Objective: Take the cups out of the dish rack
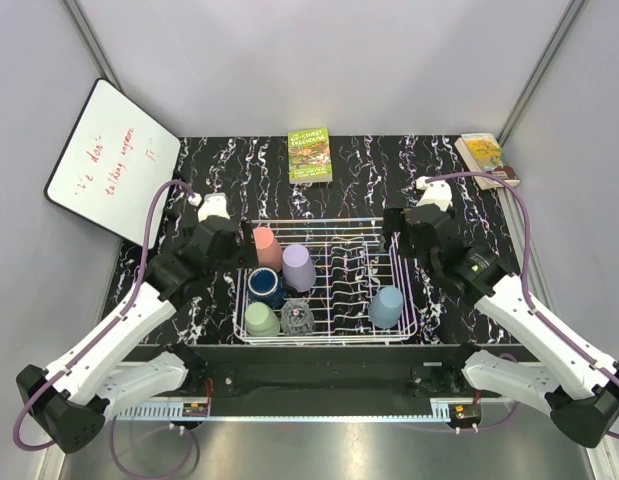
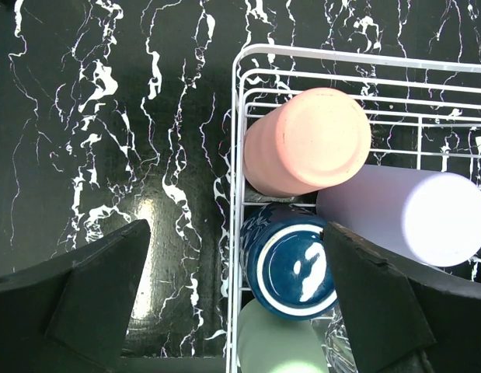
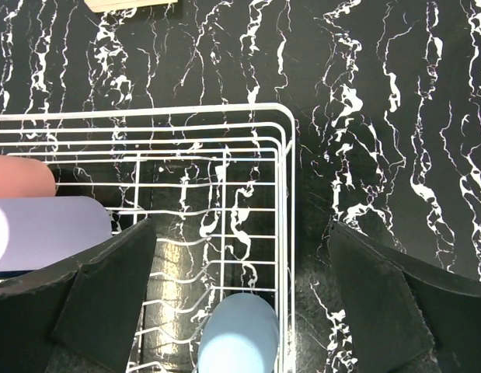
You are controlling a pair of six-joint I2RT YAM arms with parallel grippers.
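Observation:
The white wire dish rack (image 1: pixel 329 222) stands in the middle of the black marbled table. In it stand the salmon pink cup (image 1: pixel 267 247), lavender cup (image 1: pixel 297 266), dark blue cup (image 1: pixel 264 285), pale green cup (image 1: pixel 261 319), clear glass (image 1: pixel 296 318) and light blue cup (image 1: pixel 386 306). My left gripper (image 1: pixel 229 243) is open above the rack's left edge; its wrist view shows the pink cup (image 2: pixel 310 142), lavender cup (image 2: pixel 411 216), dark blue cup (image 2: pixel 291 260) and green cup (image 2: pixel 275 342). My right gripper (image 1: pixel 407 228) is open above the rack's right edge, behind the light blue cup (image 3: pixel 238 336).
A green book (image 1: pixel 309 155) lies at the back centre and another book (image 1: pixel 486 158) at the back right corner. A whiteboard (image 1: pixel 111 160) leans at the left. Grey walls enclose the table.

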